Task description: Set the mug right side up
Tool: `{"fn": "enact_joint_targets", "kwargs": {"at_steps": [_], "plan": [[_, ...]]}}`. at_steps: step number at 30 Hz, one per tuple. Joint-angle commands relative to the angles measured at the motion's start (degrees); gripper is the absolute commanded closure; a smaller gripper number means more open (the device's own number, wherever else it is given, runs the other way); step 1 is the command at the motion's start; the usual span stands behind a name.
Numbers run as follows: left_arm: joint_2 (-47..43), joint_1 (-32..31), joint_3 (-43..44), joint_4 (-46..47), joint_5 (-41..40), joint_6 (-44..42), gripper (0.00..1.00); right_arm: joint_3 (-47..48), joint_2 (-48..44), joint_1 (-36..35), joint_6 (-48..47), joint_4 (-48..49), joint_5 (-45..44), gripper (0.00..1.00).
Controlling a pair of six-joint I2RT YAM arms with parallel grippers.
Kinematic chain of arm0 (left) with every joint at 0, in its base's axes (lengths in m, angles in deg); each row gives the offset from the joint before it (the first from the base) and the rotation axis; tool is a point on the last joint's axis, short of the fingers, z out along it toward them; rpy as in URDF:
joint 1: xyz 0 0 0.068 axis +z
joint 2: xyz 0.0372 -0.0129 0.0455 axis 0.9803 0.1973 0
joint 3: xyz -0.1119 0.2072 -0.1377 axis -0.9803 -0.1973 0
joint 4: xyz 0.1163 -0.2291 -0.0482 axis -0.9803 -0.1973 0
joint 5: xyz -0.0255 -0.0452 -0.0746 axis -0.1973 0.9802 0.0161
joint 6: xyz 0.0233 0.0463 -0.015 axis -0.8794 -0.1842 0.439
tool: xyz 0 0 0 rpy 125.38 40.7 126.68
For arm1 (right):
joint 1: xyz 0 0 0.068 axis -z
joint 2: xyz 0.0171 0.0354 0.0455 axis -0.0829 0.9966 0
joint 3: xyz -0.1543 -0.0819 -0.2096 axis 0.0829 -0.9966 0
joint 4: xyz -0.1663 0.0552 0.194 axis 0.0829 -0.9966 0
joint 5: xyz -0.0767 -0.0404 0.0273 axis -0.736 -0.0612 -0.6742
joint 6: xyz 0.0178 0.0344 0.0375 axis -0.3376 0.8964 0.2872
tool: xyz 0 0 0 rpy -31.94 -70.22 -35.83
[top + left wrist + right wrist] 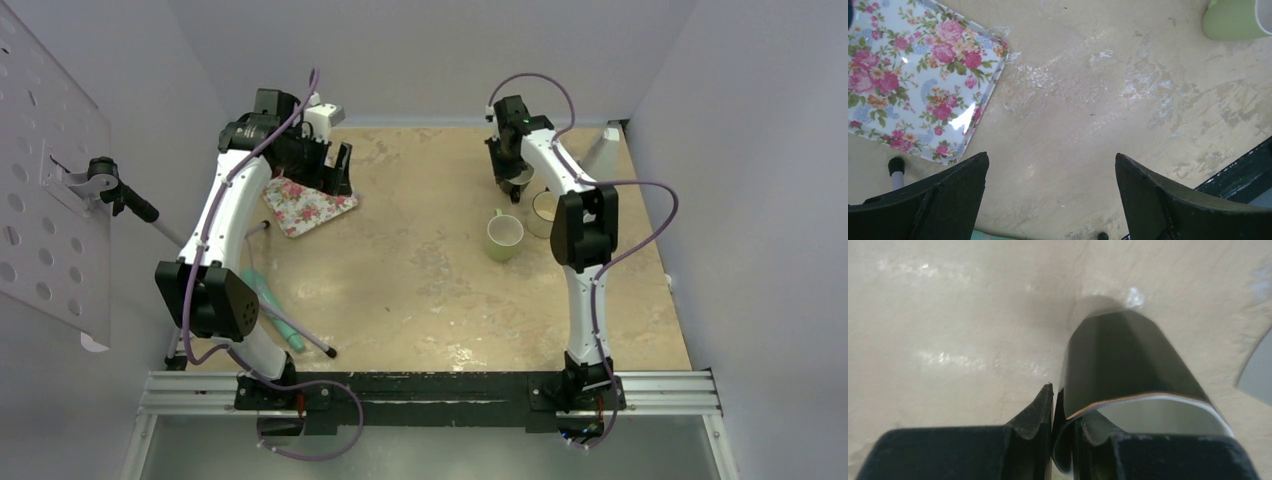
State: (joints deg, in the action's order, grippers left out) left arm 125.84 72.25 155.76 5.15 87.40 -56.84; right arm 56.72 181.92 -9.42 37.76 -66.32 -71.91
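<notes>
Tray point(308, 205) with a flower pattern lies far left; beside it the left gripper point(1050, 157) stands wide apart and empty. Right of centre a green mug point(504, 236) stands mouth up. Far right, the right gripper point(1060, 410) pinches the rim of the dark mug point(1118, 360). The long axis of this mug runs from the grip down to the table, so I judge its mouth is upward. No writing is readable.

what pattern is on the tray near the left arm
The tray has pink flowers on white; best in left wrist view.
</notes>
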Motion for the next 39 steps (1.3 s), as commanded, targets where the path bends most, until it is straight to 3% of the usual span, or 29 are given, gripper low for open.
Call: {"fn": "enact_joint_targets", "kwargs": {"at_steps": [1,6,11,15,19,22,27,30,33,39], "plan": [[1.3,0.5,1.6,0.7,-5.9,-1.6,0.0,3.4,-0.7,-0.3,-2.8,-2.6,-4.5,1.0],[6.0,0.4,6.1,-0.9,-9.2,-2.7,0.0,3.6,1.3,-0.1,-3.0,-3.8,-4.8,0.99],[13.0,0.4,12.3,1.2,-12.4,2.0,0.0,5.6,1.4,0.0,-3.0,-3.5,-5.0,0.57],[18.4,0.3,17.7,5.2,-16.1,1.7,0.0,6.9,-0.3,0.0,-3.0,-3.4,-6.2,0.41],[25.3,0.3,26.3,7.4,-18.9,-13.7,0.01,2.8,-5.4,-0.2,-2.9,-1.0,-7.3,0.36],[30.9,0.2,31.7,10.5,-26.5,-28.1,0.01,-0.8,-9.2,-0.2,-3.0,0.5,-7.9,0.34],[37.5,0.5,33.5,18.8,-36.5,-44.1,0.0,-4.8,-13.7,-0.3,-2.9,1.5,-8.7,0.33],[40.6,1.2,32.6,25.9,-39.5,-45.2,0.0,-6.9,-15.3,-0.6,-2.5,3.0,-9.3,0.32],[43.6,2.0,35.5,25.1,-39.3,-42.0,0.0,-8.8,-16.1,-0.8,-2.0,3.4,-9.2,0.32],[44.1,3.9,33.0,22.9,-32.9,-35.8,0.0,-11.5,-17.1,-1.1,-1.4,3.3,-9.5,0.32]]}}
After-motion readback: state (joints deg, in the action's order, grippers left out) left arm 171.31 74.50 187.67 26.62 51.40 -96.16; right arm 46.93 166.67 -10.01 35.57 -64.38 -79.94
